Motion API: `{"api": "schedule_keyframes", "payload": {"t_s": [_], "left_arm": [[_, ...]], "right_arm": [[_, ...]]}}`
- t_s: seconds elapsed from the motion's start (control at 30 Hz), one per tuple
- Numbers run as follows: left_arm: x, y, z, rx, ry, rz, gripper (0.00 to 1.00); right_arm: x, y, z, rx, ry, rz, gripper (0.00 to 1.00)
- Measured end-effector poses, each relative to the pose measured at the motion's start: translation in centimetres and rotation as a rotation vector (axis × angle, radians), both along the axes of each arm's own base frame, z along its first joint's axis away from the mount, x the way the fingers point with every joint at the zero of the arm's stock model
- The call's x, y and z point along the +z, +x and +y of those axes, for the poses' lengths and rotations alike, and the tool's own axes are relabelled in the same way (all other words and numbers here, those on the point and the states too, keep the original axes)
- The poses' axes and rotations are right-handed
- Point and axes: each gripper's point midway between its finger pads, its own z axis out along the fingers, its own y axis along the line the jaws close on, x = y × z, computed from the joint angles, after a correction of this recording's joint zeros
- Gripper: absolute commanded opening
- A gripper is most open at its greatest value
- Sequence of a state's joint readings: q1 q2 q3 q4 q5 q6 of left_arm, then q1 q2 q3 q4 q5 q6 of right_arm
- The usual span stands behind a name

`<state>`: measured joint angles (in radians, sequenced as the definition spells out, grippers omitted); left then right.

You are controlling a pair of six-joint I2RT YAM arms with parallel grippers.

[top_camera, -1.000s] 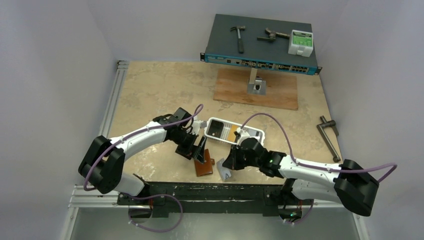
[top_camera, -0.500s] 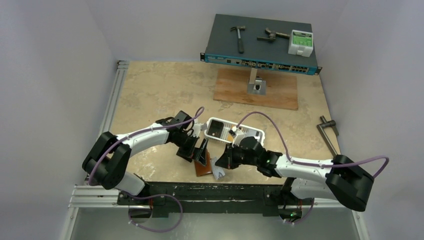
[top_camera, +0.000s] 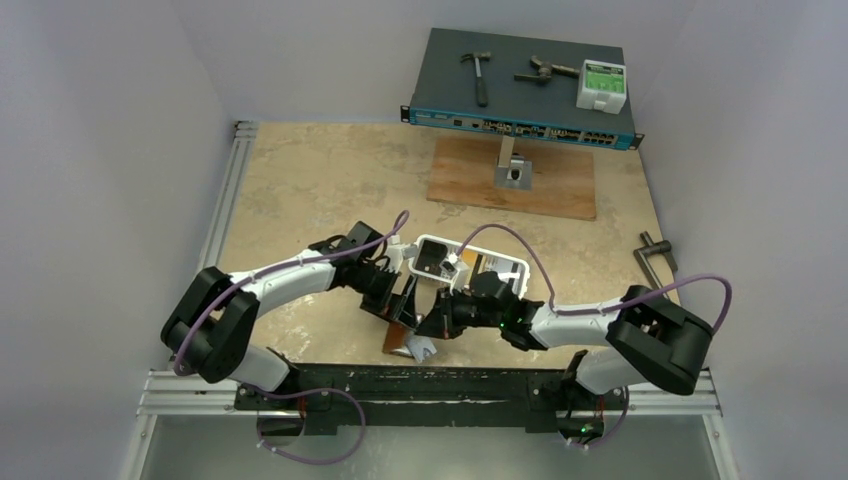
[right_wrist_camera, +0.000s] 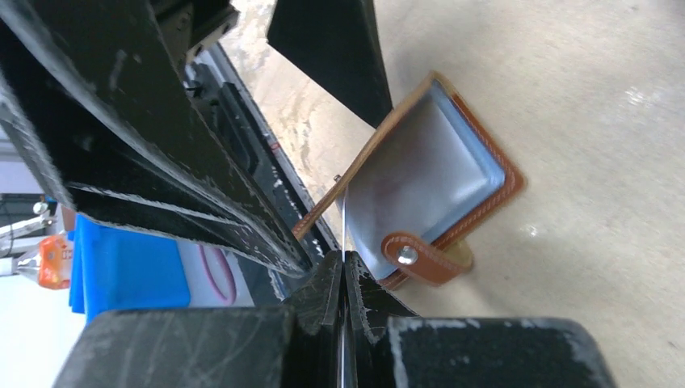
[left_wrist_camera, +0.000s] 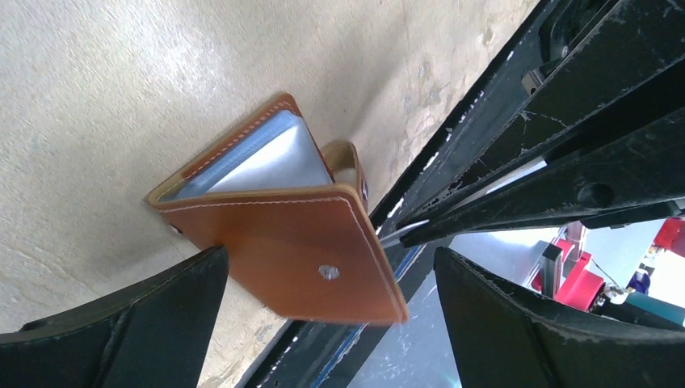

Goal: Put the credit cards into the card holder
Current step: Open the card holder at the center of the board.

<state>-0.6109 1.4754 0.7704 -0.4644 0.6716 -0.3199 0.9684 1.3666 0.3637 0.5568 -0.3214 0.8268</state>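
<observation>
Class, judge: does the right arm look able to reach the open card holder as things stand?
Probably yes. The card holder lies ajar just ahead of the right gripper, which pinches a credit card edge-on toward it; the open left gripper straddles it without blocking the mouth.

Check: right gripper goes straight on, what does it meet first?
Probably the card holder: the right gripper, shut on an edge-on credit card, points into its open fold, card edge leading. Depth unclear.
</observation>
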Motion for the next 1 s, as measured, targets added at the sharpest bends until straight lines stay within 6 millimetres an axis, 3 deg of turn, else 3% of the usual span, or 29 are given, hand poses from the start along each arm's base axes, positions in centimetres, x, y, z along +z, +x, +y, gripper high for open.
{"api": "schedule_keyframes", "payload": {"t_s": [0.23, 0.47, 0.67, 0.83, 0.9, 1.0], "left_arm": [[-0.1, -0.8, 0.6, -0.04, -0.016, -0.027, 0.99], [0.4, -1.3, 0.9, -0.082, -0.037, -0.06, 0.59], [0.5, -1.8, 1.8, -0.116, -0.014, -0.083, 0.18], [0.7, -1.1, 2.2, -0.124, 0.018, -0.116, 0.13], [0.9, -1.0, 2.2, -0.128, 0.02, -0.123, 0.0], [1.4, -0.5, 1.9, -0.133, 0.014, -0.144, 0.0]], "right_arm": [[0.6, 0.3, 2.0, 0.039, 0.053, 0.01, 0.0], [0.6, 1.0, 3.5, 0.056, 0.053, 0.019, 0.0], [0.3, 1.1, 3.4, 0.051, 0.033, 0.029, 0.0], [0.2, 1.1, 3.2, 0.045, 0.016, 0.026, 0.0], [0.5, 1.2, 3.0, 0.038, 0.015, 0.014, 0.0], [1.1, 1.5, 2.6, 0.018, 0.006, -0.006, 0.0]]}}
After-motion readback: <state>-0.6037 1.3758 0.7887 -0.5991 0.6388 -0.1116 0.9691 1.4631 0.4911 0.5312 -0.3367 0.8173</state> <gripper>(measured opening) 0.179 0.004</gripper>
